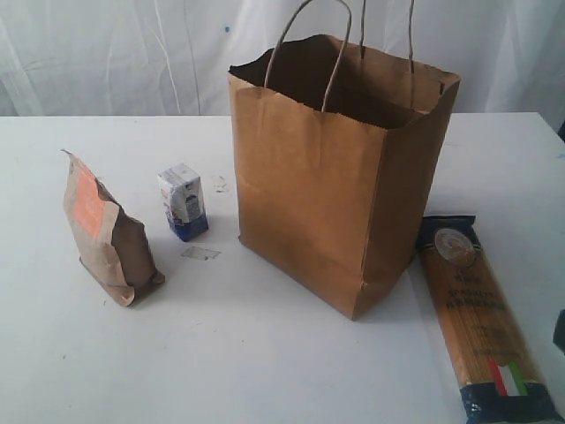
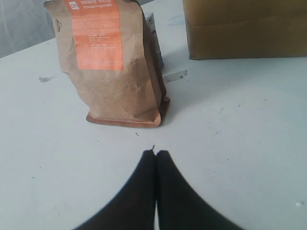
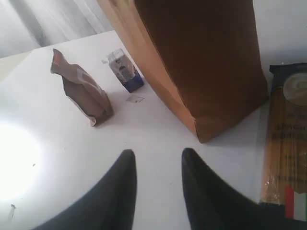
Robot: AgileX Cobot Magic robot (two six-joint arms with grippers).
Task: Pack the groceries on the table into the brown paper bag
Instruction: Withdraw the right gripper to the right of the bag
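Observation:
The brown paper bag (image 1: pixel 335 177) stands upright and open-topped in the middle of the white table (image 1: pixel 265 353). Left of it stand a brown orange-labelled pouch (image 1: pixel 106 234) and a small white-blue carton (image 1: pixel 184 201). The long spaghetti packet (image 1: pixel 481 322) lies flat to the bag's right. My left gripper (image 2: pixel 156 152) is shut and empty, low over the table a short way from the pouch (image 2: pixel 115 67). My right gripper (image 3: pixel 158 153) is open with only bare table between its fingers, high up and well short of the bag. Whatever is inside the bag is hidden.
A small clear scrap (image 1: pixel 200 253) lies on the table in front of the carton. A white curtain (image 1: pixel 115 53) hangs behind the table's far edge. A dark object (image 1: pixel 559 331) shows at the right border of the exterior view.

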